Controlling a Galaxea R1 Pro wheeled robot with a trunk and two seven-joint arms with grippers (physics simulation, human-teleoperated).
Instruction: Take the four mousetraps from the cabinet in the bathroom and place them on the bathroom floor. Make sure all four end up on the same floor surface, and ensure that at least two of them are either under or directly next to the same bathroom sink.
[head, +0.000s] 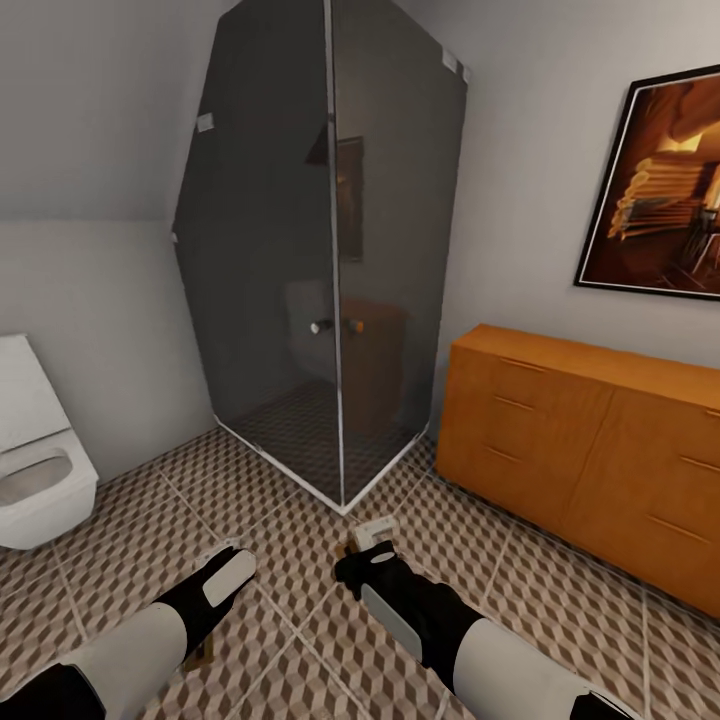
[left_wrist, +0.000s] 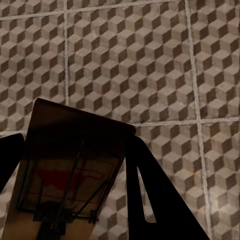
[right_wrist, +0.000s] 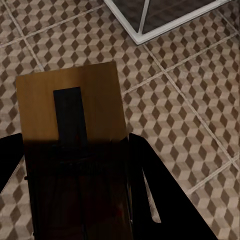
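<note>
**Both arms carrying mousetraps over the bathroom floor**

The bathroom floor (head: 300, 560), tiled in a brown, beige and grey cube pattern with pale grout, is spreading across the lower half of the head view. A smoked-glass shower enclosure (head: 330, 260) is standing in the corner ahead, its white base frame meeting the tiles. Along the right wall the long orange-brown cabinet (head: 590, 440) is sitting with its drawer fronts closed, under a dark-framed log-cabin picture (head: 660, 190). A white toilet (head: 35, 470) is showing at the left edge.

The right gripper (head: 365, 560) is reaching forward above the tiles, just short of the shower's corner, and is clamping a mousetrap (right_wrist: 75, 130); the right wrist view shows the tan board with a dark strip jutting out between the two dark fingers (right_wrist: 155, 200). The left gripper (head: 225, 570) is hanging over the floor further left, likewise pinching a second mousetrap (left_wrist: 70, 170), whose wire bar and red marking are facing the left wrist camera. Both traps are being held off the tiles.
</note>
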